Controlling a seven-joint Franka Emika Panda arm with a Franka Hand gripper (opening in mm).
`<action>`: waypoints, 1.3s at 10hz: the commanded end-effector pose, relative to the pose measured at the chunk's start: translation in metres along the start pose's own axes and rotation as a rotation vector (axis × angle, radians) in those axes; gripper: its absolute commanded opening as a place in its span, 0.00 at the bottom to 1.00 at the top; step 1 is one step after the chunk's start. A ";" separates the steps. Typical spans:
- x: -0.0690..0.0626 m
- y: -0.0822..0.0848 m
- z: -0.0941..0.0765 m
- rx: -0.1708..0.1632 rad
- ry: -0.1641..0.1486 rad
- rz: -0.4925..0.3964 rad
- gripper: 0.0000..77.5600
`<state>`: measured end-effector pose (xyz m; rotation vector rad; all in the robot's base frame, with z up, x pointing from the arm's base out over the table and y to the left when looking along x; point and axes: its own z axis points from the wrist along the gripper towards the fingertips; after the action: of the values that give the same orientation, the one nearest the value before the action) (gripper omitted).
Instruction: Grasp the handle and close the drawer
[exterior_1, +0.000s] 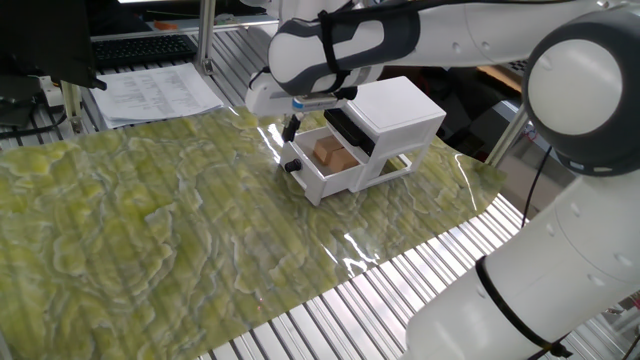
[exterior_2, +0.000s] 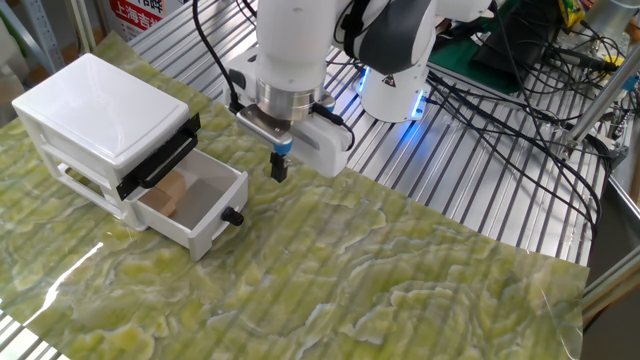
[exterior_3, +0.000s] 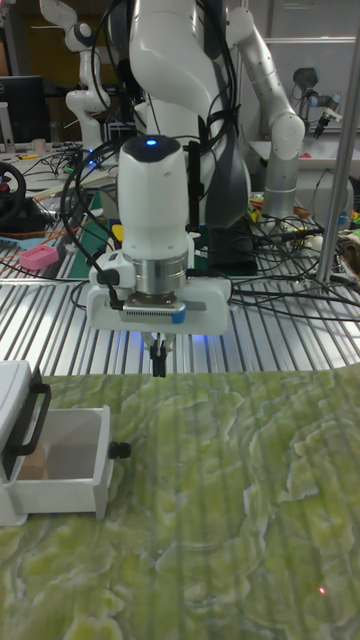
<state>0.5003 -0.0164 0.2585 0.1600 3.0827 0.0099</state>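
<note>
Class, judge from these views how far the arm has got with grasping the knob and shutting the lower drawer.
Done: nothing lasting; the drawer stands pulled out, a brown block visible inside. In hand: the gripper hangs above the green mat with fingers close together, up and to the side of the handle, not touching it. Left: descend to the handle, grasp it, and push the drawer into the cabinet.

You get bright, even overhead light in both fixed views, with white glare streaks on the glossy green mat (exterior_1: 200, 220) beside the cabinet (exterior_1: 385, 125). The tall fixed view is dimmer and softer (its background looks hazy), with a blue lamp (exterior_3: 151, 142) glowing on the arm. Shadows stay faint.
</note>
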 end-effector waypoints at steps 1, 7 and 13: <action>-0.004 -0.011 0.004 0.035 -0.022 -0.023 0.00; -0.003 -0.010 0.005 0.033 -0.014 -0.040 0.00; -0.003 -0.010 0.005 0.033 -0.013 -0.043 0.00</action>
<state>0.5016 -0.0265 0.2524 0.0967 3.0762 -0.0438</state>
